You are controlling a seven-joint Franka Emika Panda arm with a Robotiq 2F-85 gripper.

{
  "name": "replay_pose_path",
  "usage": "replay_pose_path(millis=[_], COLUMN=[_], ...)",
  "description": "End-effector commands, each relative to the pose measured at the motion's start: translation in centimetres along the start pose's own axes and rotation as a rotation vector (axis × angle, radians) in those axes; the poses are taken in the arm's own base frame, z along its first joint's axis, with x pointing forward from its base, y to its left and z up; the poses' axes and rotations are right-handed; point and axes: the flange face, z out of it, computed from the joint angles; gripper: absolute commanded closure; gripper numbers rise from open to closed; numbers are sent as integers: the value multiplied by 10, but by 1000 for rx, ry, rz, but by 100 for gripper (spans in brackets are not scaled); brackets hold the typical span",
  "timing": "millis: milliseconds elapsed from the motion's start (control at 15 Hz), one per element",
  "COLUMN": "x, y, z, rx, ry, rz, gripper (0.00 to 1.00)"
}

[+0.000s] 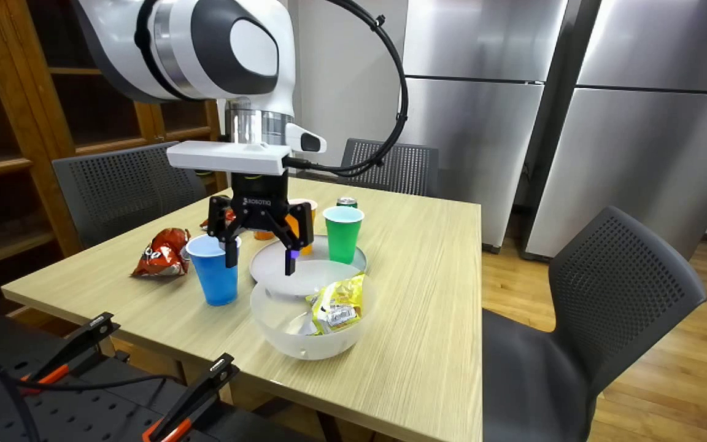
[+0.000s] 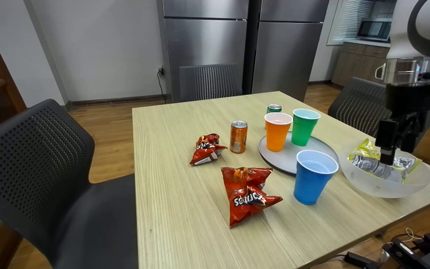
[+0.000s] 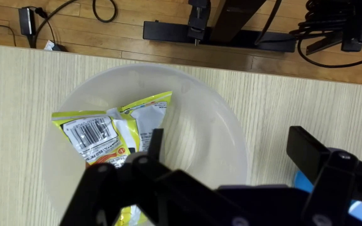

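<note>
- Steel refrigerators (image 1: 470, 159) form the background, well apart from the bowl (image 3: 212, 113), which sits on a pale wooden surface (image 1: 427, 319) close to its edge.
- Claw (image 3: 226, 139) stands wide, with nothing gripped; it hangs over one side of the bowl rather than its middle.
- Per the wrist view, the bowl's side lies between the fingers: one finger over its inside, the other outside, toward the blue cup (image 2: 312, 181) just beside the bowl.
- Yellow packet (image 3: 90, 135) lies inside the bowl, on the side away from the blue cup, mostly past the inner finger; its crimped edges point toward the surface's edge.
- Gray plate (image 2: 287, 158) rests near the bowl, bearing an orange cup (image 2: 277, 134) and a green cup (image 2: 304, 129).
- Hard to tell: the packet's long axis, since the claw covers part of it; whether it is one packet or two; the height between fingertips and bowl.
- Blue cup mostly hidden in the wrist view.
</note>
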Motion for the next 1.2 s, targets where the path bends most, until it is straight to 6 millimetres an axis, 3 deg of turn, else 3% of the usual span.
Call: replay_pose_path(millis=[0,200,267,733,1133], x=[-7,-5,1,1,24], y=[-21,-31,-20,-20,-46], z=[-12,-15,-8,-5,-24], rx=[-19,-25,-14,-13,-30], ry=[46,67,32,27,88], rz=[-14,-14,-32,-31,-96], gripper=[0,0,0,0,0])
